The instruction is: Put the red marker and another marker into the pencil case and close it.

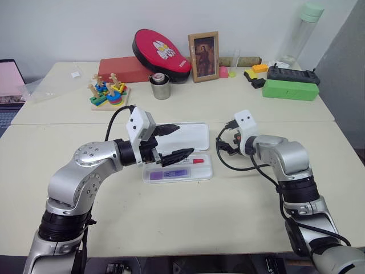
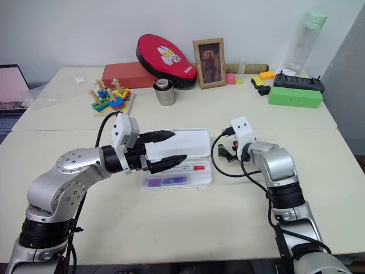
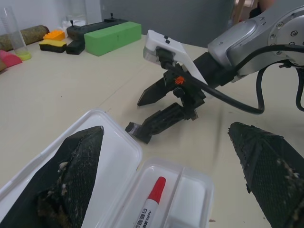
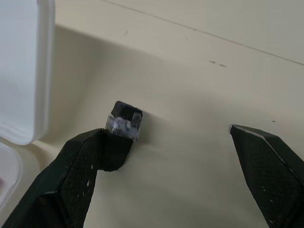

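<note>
The pencil case lies open mid-table, its lid [image 1: 194,136] flat behind the tray [image 1: 206,169]. In the tray lie the red marker [image 1: 193,161] and the purple highlighter [image 1: 171,174]. My left gripper [image 1: 183,142] hovers open over the case, one finger above the lid and the other above the tray, holding nothing. Just right of the case, my right gripper [image 3: 137,115] points down at the table with its fingers open and empty. A small black piece [image 4: 124,121] forms the tip of one of its fingers [image 4: 76,171].
Along the back stand a red box [image 1: 122,69], a red oval pad [image 1: 161,55], a picture frame [image 1: 204,56], a metal cup [image 1: 161,87] and a wooden stacking toy [image 1: 107,94]. A green block [image 1: 290,89] and a bottle [image 1: 302,31] stand at the back right.
</note>
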{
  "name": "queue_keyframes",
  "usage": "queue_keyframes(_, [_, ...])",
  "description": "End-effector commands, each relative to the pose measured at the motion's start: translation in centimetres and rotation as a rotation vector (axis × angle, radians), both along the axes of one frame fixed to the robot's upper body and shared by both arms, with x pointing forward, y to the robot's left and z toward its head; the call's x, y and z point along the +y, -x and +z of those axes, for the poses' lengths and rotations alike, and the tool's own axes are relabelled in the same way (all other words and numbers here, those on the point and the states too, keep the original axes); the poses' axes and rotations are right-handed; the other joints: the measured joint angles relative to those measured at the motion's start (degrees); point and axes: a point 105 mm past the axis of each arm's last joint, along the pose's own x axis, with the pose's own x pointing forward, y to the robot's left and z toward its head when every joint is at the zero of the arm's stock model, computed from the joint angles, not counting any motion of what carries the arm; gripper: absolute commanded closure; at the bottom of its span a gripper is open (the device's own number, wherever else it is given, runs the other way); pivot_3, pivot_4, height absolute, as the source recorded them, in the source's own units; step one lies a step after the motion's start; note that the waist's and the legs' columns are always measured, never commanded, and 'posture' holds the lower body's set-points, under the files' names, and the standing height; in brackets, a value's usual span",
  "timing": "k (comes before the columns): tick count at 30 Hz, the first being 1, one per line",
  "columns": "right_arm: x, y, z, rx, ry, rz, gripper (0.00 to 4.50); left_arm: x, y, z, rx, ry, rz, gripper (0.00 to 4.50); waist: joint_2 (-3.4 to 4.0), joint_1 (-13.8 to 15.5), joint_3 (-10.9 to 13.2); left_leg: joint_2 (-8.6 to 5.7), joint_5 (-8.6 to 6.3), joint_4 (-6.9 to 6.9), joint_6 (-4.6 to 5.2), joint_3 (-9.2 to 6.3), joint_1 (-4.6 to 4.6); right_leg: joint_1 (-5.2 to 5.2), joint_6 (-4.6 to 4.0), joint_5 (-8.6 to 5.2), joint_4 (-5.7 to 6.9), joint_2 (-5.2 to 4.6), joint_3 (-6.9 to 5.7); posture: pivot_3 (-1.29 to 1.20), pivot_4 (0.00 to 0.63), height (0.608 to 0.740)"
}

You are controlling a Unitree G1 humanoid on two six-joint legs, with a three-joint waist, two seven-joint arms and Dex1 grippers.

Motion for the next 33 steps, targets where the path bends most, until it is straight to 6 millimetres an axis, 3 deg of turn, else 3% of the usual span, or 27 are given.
queue_keyframes(1, [0.6,0.3,0.3,-0.022,0.022,0.016,0.25,-0.3,0.3,0.9,-0.050,0.000,-0.016,0.00,0.00,0.00,0.00,0.00,0.00,0.01,0.00,0.00,0.00,0.01,0.00,0.00,0.00,0.00,0.01,0.00,0.150,0.740])
queue_keyframes(4, [0.4,0.3,0.1,-0.025,0.044,0.012,0.77,-0.1,0.3,0.9,-0.052,-0.001,-0.009,0.00,0.00,-0.02,0.00,0.00,0.00,0.01,0.01,0.00,0.04,0.02,0.00,0.00,0.02,0.00,0.00,0.00,0.150,0.740])
queue_keyframes(19, [0.3,0.1,0.8,-0.073,0.058,0.029,4.42,0.1,0.1,1.0,-0.060,-0.002,-0.003,0.00,0.00,0.00,0.00,0.00,0.00,0.02,0.01,0.00,0.03,0.03,0.00,0.00,0.02,0.00,0.00,0.00,0.150,0.740])
queue_keyframes(26, [-0.1,0.4,3.1,-0.132,0.025,0.119,4.49,0.4,0.2,0.9,-0.054,-0.016,0.000,0.00,0.00,0.01,0.00,0.00,0.00,0.02,0.01,0.00,0.03,0.02,0.00,0.00,0.01,0.00,0.00,0.00,0.150,0.740])
queue_keyframes(30, [-2.6,1.6,4.9,-0.187,0.127,0.289,4.49,2.2,0.8,0.0,-0.021,-0.059,0.033,0.00,0.03,0.05,0.02,-0.01,-0.01,0.01,0.02,0.01,0.01,0.02,0.00,0.00,-0.05,0.00,0.01,0.00,0.150,0.740])
queue_keyframes(33, [-3.2,3.6,5.1,-0.174,0.174,0.487,4.49,4.1,1.4,-0.9,0.013,-0.096,0.073,0.00,0.03,0.11,0.02,0.00,-0.02,-0.04,0.03,0.00,0.02,0.01,0.01,-0.01,-0.08,0.00,0.00,0.00,0.150,0.740])
